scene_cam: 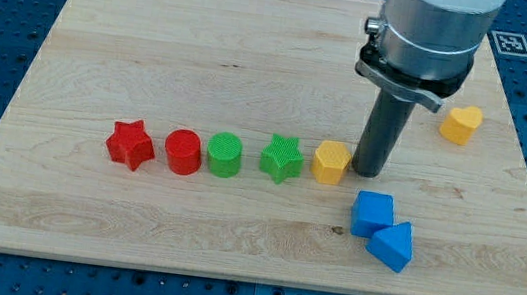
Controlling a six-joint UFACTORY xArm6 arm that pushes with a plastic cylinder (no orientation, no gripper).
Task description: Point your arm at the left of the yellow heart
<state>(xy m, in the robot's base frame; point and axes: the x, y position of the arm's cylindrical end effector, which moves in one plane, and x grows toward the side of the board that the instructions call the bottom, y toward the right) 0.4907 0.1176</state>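
Note:
The yellow heart [462, 124] lies near the board's right edge, in the upper right. My tip [369, 171] rests on the board well to the heart's lower left, right beside the right side of a yellow hexagon [330, 162]. The rod rises from there to the grey arm body at the view's top.
A row runs leftward from the yellow hexagon: green star [282, 158], green cylinder [225, 155], red cylinder [183, 152], red star [130, 144]. A blue cube [372, 213] and a blue triangle [393, 245] lie below my tip. The wooden board [256, 46] sits on a blue pegboard.

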